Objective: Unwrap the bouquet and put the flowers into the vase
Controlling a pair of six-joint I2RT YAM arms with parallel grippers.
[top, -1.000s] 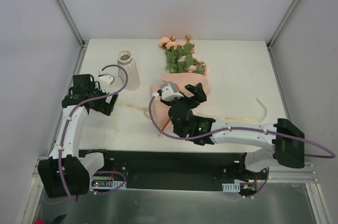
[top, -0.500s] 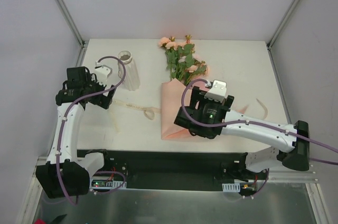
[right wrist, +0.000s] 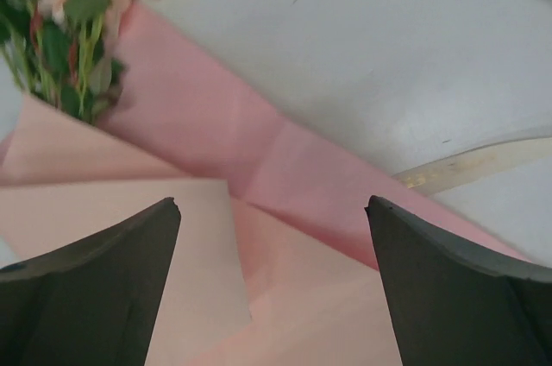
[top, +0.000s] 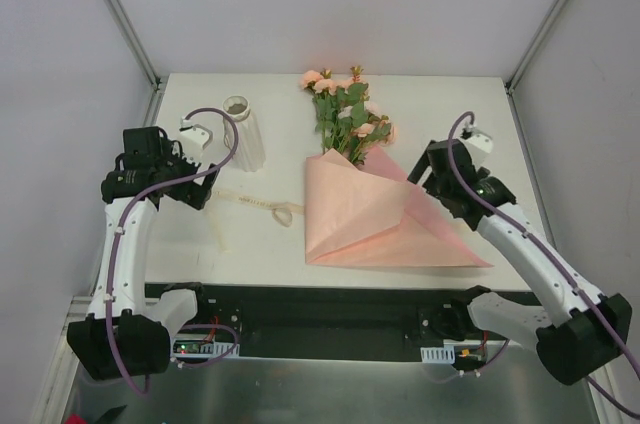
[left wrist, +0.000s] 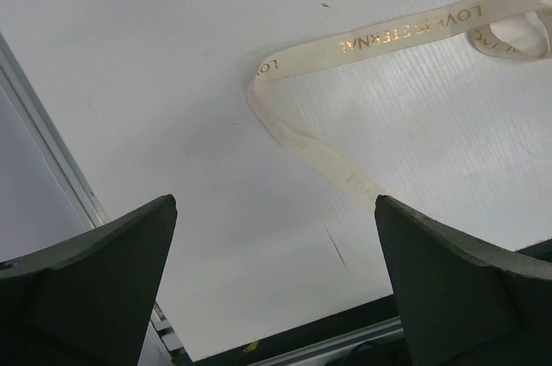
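Two arms reach over a white table (top: 450, 114). Farthest left, the left gripper (top: 198, 190) hangs near the table's left edge with its jaws spread wide and nothing between them. Its wrist view shows both dark fingers (left wrist: 95, 288) apart above bare tabletop. Just beyond it and slightly to the right stands the vase (top: 245, 139), white and ribbed, upright, its round mouth facing up. A cream ribbon (top: 262, 205) lies loose on the table in front of the vase. It runs from beside the left gripper toward the right and ends in a small loop near the left edge of the pale pink wrapping paper (top: 365, 229), without touching it. Gold lettering shows on the ribbon in the left wrist view. The paper lies in the middle, flattened into broad folded triangles that stretch toward the near right. The flowers (top: 345, 114), peach-pink roses with green leaves, lie on the table with their heads toward the far edge and their stems slipping under the paper's top fold, apart from the vase. To the right, the right gripper (top: 422, 172) hovers at the paper's upper right edge, just beside the flowers, with its jaws open wide and gripping nothing. Its wrist view shows the pink paper under the fingers, the flowers at upper left, and a cream strip (right wrist: 474, 166) lying on the table by the paper's edge.
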